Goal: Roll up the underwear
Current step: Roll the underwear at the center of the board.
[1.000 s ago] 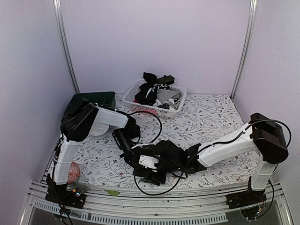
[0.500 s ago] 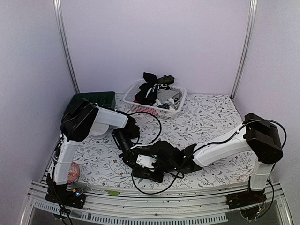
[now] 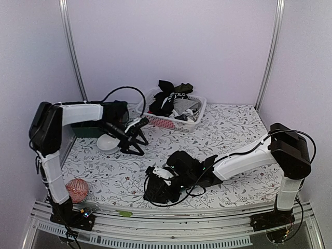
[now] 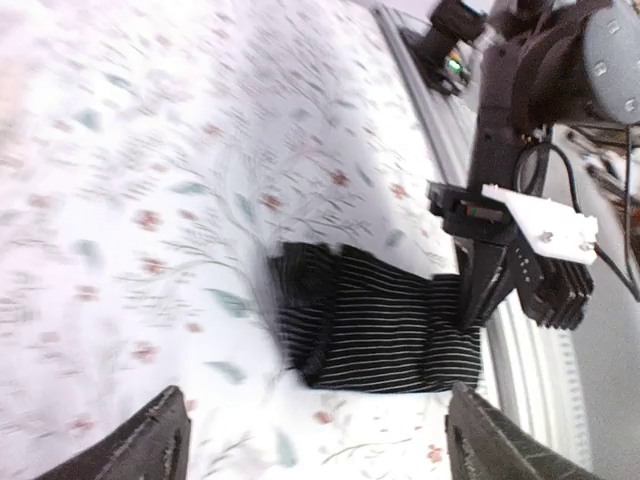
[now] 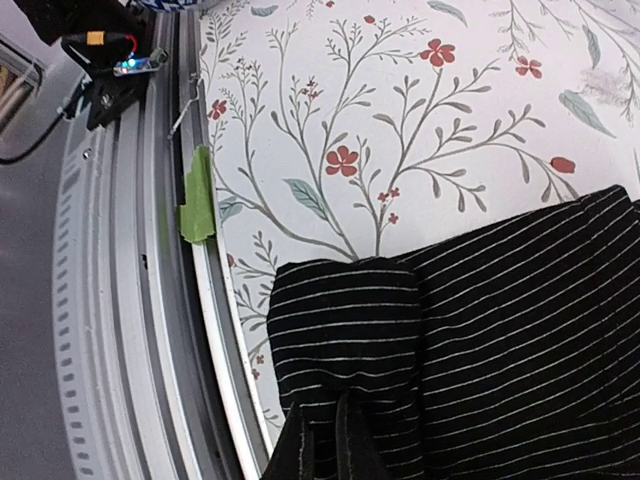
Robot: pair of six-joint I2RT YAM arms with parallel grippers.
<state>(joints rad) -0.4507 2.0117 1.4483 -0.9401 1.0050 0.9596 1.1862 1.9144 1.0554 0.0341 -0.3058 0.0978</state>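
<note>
A black pair of underwear with thin white stripes (image 3: 154, 193) lies partly folded near the table's front edge, also seen in the left wrist view (image 4: 385, 325) and the right wrist view (image 5: 490, 320). My right gripper (image 3: 158, 181) reaches leftward over it, and its fingertips (image 5: 322, 447) are shut, pinching the cloth's folded end. My left gripper (image 3: 140, 137) hangs back left of the cloth, jaws wide open and empty (image 4: 320, 445). Other clothing, black, white and grey, is piled in the white basket (image 3: 157, 121).
A white bowl (image 3: 107, 143) and a dark green box (image 3: 83, 129) sit at the left rear. A red ball (image 3: 77, 190) lies front left. The metal rail (image 5: 130, 330) with green tape (image 5: 198, 195) runs along the front edge, next to the cloth.
My left gripper let go of the striped underwear, opened wide and swung away to the left rear. My right gripper closed on the cloth and stayed at the front edge.
</note>
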